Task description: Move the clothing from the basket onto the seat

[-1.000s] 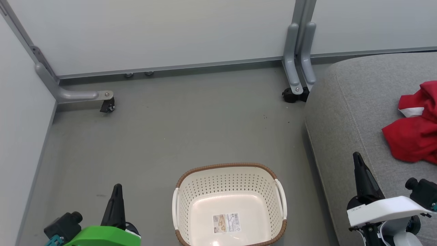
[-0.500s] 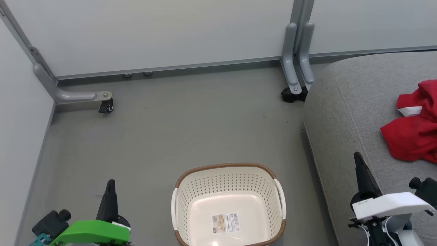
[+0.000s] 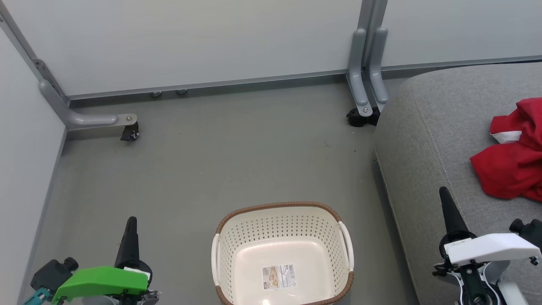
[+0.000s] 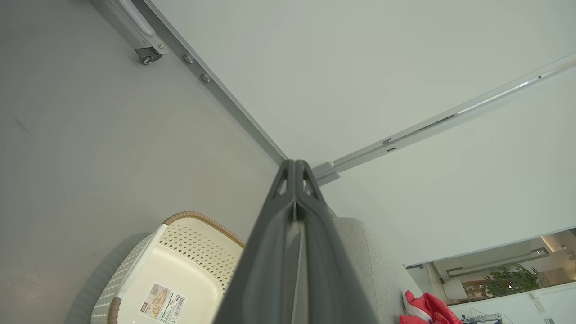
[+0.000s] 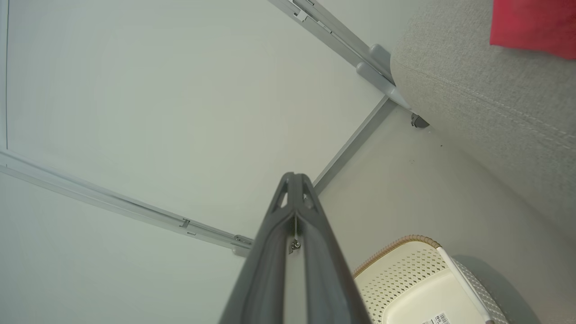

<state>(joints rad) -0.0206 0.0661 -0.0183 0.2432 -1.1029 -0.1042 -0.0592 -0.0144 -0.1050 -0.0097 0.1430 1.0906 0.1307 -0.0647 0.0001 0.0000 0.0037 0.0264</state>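
The cream basket with a brown rim stands on the floor at bottom centre, holding nothing but a label; the basket and the basket also appear in the wrist views. Red clothing with a white hem lies on the grey seat at the right, and the clothing shows on the seat there too. My left gripper is shut and holds nothing, left of the basket; its fingers meet at the tip. My right gripper is shut with nothing in it, over the seat's front part.
Pale partition panels close the back and left. A grey bracket foot with a caster stands at the back left, and another post foot with a black caster stands beside the seat's corner. Grey floor lies between them and the basket.
My left gripper has moved up and to the left in the head view. The right gripper has shifted slightly up and right in the head view. The view has drifted a little to the right.
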